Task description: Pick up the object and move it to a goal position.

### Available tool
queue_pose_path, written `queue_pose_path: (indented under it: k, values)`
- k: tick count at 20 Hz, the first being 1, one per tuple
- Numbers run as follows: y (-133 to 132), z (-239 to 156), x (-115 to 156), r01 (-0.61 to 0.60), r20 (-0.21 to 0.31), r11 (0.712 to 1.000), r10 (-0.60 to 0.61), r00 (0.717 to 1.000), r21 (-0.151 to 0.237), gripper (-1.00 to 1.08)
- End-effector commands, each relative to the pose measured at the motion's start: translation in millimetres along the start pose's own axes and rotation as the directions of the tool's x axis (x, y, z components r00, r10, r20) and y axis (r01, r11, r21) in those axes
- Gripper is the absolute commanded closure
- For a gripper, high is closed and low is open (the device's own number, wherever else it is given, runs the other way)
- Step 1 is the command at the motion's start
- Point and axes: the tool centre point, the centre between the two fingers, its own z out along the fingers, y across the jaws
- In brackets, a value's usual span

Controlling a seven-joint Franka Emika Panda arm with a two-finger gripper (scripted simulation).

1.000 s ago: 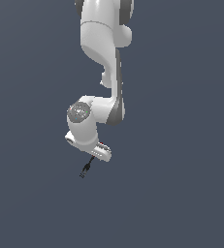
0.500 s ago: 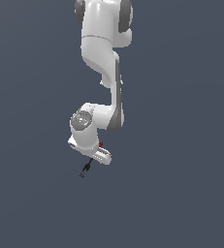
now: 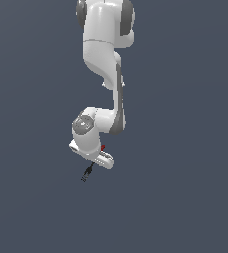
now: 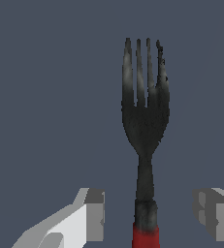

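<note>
The object is a small fork with a black pronged end [image 4: 145, 111] and a red handle [image 4: 145, 237]. In the wrist view it lies straight between my two fingers, with a gap on each side. My gripper [image 4: 150, 213] is open and straddles the handle without touching it. One light finger [image 4: 91, 215] and one grey finger [image 4: 213, 215] show. In the exterior view the white hand [image 3: 91, 146] sits right over the fork. Only the black tip [image 3: 87, 173] and a red speck of handle [image 3: 102, 147] stick out.
The white arm [image 3: 108, 54] rises from the hand toward the top of the exterior view. The surface around is plain dark grey-blue [image 3: 184, 197], with no other objects or goal marker in view.
The arm's upper links have hardly moved, but the wrist has shifted slightly, baring a red speck of handle. The fork has stayed in place.
</note>
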Motion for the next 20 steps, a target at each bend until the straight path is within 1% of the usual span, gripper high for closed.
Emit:
queue_pose_path:
  k: [1, 12, 20]
  values:
    - [-0.4, 3.3, 0.2, 0.000, -0.001, 1.000, 0.000, 1.000, 0.000, 1.08]
    - [0.6, -7.4, -1.9, -0.002, -0.003, 1.000, 0.002, 1.000, 0.000, 1.08]
    - [-2.0, -41.1, -17.7, -0.002, -0.003, 1.000, 0.002, 1.000, 0.000, 1.08]
